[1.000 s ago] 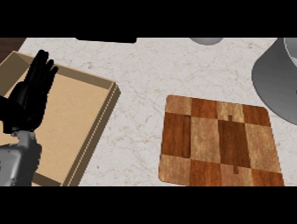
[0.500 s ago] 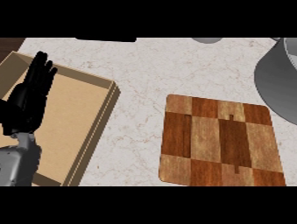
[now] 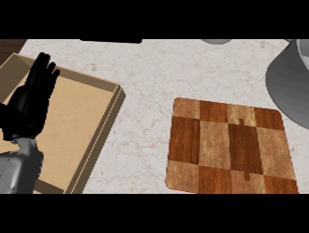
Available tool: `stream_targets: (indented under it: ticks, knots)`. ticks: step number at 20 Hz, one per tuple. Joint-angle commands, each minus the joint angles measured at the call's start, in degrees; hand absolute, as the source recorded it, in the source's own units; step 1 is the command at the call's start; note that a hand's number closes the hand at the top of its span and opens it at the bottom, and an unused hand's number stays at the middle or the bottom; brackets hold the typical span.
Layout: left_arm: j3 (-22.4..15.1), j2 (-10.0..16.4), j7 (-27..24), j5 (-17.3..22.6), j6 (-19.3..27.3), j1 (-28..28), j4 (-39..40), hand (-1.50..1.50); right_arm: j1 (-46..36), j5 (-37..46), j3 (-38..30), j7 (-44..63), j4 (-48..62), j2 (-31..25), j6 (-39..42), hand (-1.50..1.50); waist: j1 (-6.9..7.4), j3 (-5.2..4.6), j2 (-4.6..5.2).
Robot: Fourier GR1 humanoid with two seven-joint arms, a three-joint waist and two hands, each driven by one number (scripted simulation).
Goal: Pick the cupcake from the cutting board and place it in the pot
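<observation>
Your left robot hand [image 3: 32, 98] sat open and empty over the wooden tray [image 3: 83, 118] — parked, I'd guess — the cutting board [image 3: 231, 145] showed no cupcake anywhere, and the pot [image 3: 295, 95] waited at the counter's [image 3: 157, 73] right edge.

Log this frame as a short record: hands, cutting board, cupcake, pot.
left robot hand: open, fingers up, resting over the shallow tan tray at the view's left
right robot hand: not in view
cutting board: flat on the counter, nothing on it
cupcake: not visible
pot: grey, up and right of the board, cut off by the view's right edge
</observation>
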Motion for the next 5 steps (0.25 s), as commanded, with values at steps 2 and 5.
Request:
stream_targets:
  ticks: [2,5]
  knots:
    - [-0.64,-0.42,-0.09,-0.08,-0.14,1.14,-0.94,0.00,1.88,-0.77,-0.42,-4.99,-0.24,-2.20,9.08,-1.50,0.31,0.13,-0.03]
    - [0.18,-0.49,0.29,0.24,0.44,-0.15,0.17,0.00,2.05,-1.02,-0.31,-4.47,-1.07,-1.52,8.94,-1.50,0.28,0.08,0.28]
